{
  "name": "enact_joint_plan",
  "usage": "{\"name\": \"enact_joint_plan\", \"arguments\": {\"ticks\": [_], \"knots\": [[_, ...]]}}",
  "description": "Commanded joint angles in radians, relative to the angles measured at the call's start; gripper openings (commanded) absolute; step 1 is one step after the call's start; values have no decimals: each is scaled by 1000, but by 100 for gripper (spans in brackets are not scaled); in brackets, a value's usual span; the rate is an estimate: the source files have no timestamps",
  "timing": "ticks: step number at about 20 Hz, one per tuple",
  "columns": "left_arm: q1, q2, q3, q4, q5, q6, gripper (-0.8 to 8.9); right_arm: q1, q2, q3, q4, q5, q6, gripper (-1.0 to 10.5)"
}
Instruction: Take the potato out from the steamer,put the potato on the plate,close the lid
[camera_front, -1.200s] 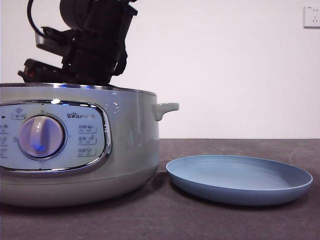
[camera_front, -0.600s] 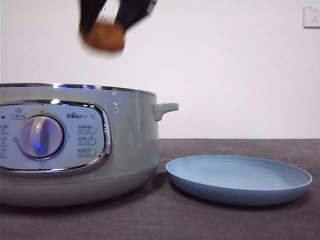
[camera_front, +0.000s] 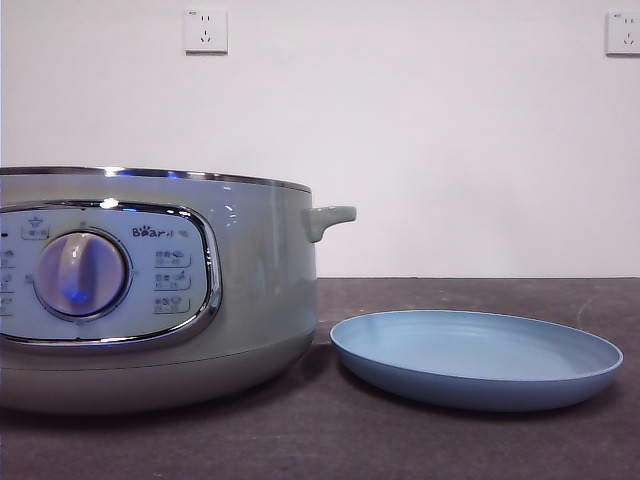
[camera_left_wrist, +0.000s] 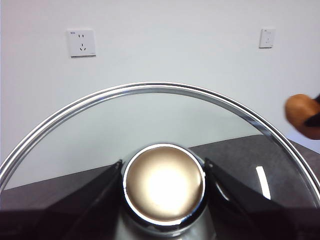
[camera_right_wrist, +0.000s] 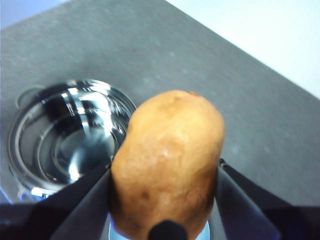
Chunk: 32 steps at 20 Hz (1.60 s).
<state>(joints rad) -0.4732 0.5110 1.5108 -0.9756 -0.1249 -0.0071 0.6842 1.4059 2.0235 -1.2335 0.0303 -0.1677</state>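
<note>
1. The large round pale grey-green electric steamer (camera_front: 150, 290), with chrome-edged control panel and round dial, stands on the dark worktop (camera_front: 300, 440) and serves as the landmark here. In the front view its rim is bare, with no lid on it; in the right wrist view its shiny steel bowl (camera_right_wrist: 70, 137) lies open far below the camera.
2. The left gripper (camera_left_wrist: 164, 172) is away from the steamer, its fingers (camera_left_wrist: 90, 197) closed on either side of the knob of the round glass lid with a chrome rim (camera_left_wrist: 150, 89), which it holds up facing a white wall.
3. The right gripper (camera_right_wrist: 165, 200) is high above the steamer, out of the front view, its fingers (camera_right_wrist: 80, 200) clamped on the flanks of the oval, orange-brown, matte-skinned potato (camera_right_wrist: 167, 160).
4. To the right of the steamer, just beside its base, the shallow round light-blue plate (camera_front: 476, 358) sits with nothing visible on it in the front view.
5. Judged from this, the step in hand is carrying the potato from the steamer to the plate.
6. The next move calls for swinging the right gripper sideways past the steamer's small side handle (camera_front: 330, 217), lowering over the plate's middle, and spreading the fingers only once the potato is low, since its oval shape could let it roll.
7. Replacing the lid on the steamer is not yet done.
</note>
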Motion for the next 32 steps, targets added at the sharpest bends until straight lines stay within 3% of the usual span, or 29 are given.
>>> {"name": "enact_joint_plan", "arguments": {"ticks": [1,7,17,28,32], "knots": [[2,12,10,58,4,11,-8,-29,-43,-4,-31,3,50,-12],[2,64,10,65,72,9,-8,-63,-92,-7,-138,3,101,-12],[2,179,10,86,134,9,-8,-63,-106,-151,-119,2,111,-12],[2,375,10,88,143,35,-8,-66,-42,-769,358,-5,111,-12],[2,449,10,93,164,39,-8,-89,65,-890,503,-7,111,-12]]}}
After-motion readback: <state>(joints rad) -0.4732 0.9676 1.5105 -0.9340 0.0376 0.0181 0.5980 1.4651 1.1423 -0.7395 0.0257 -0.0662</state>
